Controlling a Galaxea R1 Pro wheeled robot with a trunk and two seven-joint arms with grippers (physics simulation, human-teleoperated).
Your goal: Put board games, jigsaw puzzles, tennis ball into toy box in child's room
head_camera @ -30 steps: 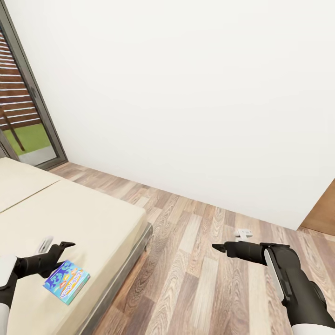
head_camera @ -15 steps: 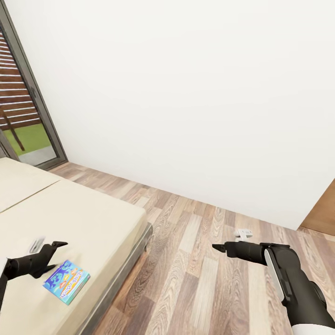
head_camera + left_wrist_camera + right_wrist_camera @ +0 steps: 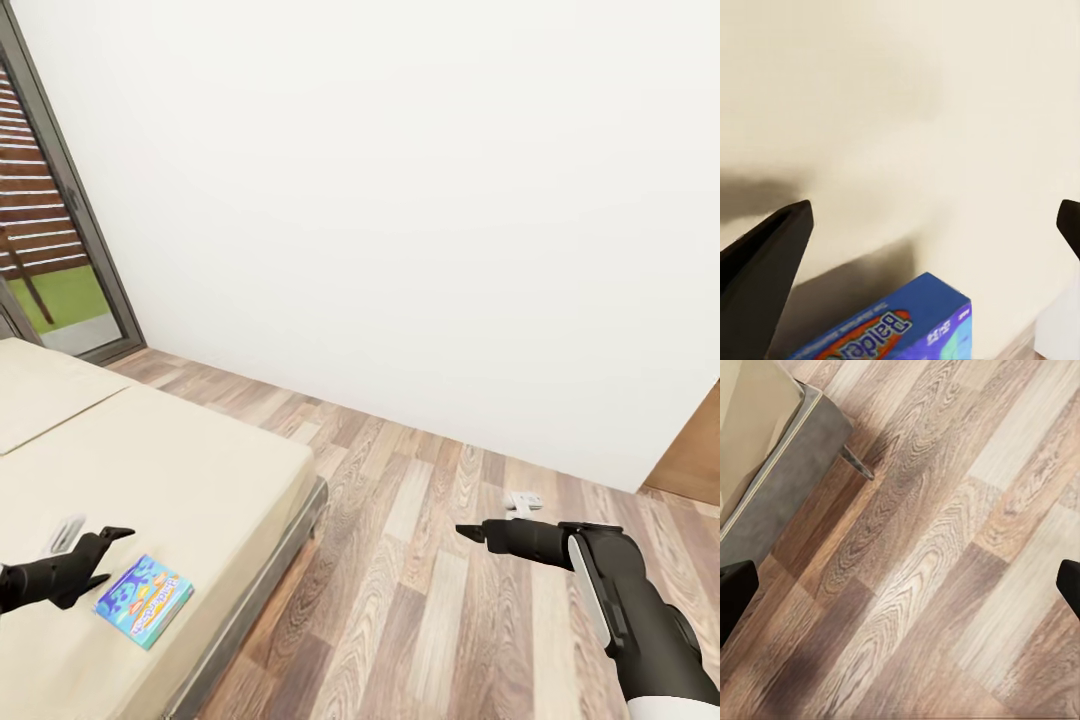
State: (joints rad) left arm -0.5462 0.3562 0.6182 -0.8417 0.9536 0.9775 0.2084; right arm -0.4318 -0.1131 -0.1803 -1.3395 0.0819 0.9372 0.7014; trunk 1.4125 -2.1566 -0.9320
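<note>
A light blue board game [image 3: 145, 600] lies flat on the cream bed [image 3: 180, 470], near its front edge. My left gripper [image 3: 112, 556] hovers just left of the box, open, with nothing between its fingers. In the left wrist view the same board game [image 3: 900, 330] shows below the open left gripper [image 3: 934, 212], over the bed cover [image 3: 907, 97]. My right gripper [image 3: 468, 533] hangs open over the wood floor, to the right of the bed. The right wrist view looks down between the open right gripper [image 3: 904, 577] at floor planks and the bed corner [image 3: 765, 472].
A white wall [image 3: 400, 200] stands ahead, with a glass door [image 3: 50, 250] at the far left. A small white part of my right gripper shows against the floor [image 3: 420, 600]. A brown wooden panel [image 3: 695, 460] shows at the right edge.
My left arm has drawn back to the left, off the top of the board game. The box and the right arm have not moved.
</note>
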